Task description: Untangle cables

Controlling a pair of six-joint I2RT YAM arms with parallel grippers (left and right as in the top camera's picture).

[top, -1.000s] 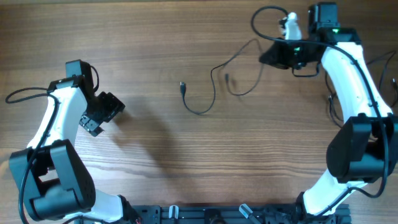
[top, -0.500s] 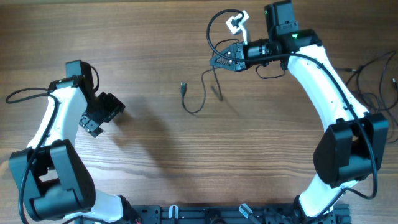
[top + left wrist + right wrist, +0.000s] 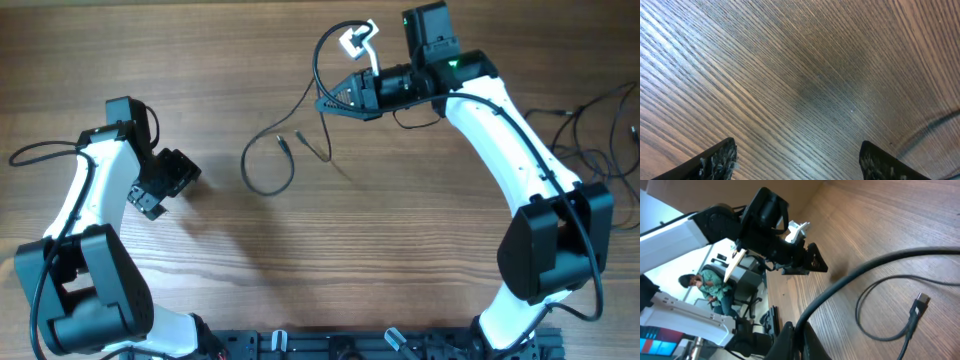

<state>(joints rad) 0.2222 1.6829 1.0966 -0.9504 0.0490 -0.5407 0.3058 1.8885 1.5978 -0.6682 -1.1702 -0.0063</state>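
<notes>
One of the cables shows as a thin black wire (image 3: 266, 191) lying in a loop at the table's middle, with a small plug end (image 3: 283, 142) beside it and a second loose end (image 3: 325, 156) nearby. My right gripper (image 3: 324, 103) hovers over the upper middle of the table, shut on this wire. In the right wrist view its fingers (image 3: 801, 339) pinch the wire (image 3: 850, 275), which arcs away to a loop and plug (image 3: 918, 303) on the wood. My left gripper (image 3: 172, 188) stays far left, open over bare wood (image 3: 797, 162), apart from the wire.
Loose black cables (image 3: 600, 120) lie in a tangle at the table's right edge, and a thicker arm cable runs off the left edge. A white camera mount (image 3: 357, 39) with its own cable loop rides above the right wrist. A dark line (image 3: 935, 129) crosses the left wrist view's right edge.
My right gripper has swung left across the table's far side, holding the wire. The loop and plug ends have been dragged left with it. The left arm has not moved.
</notes>
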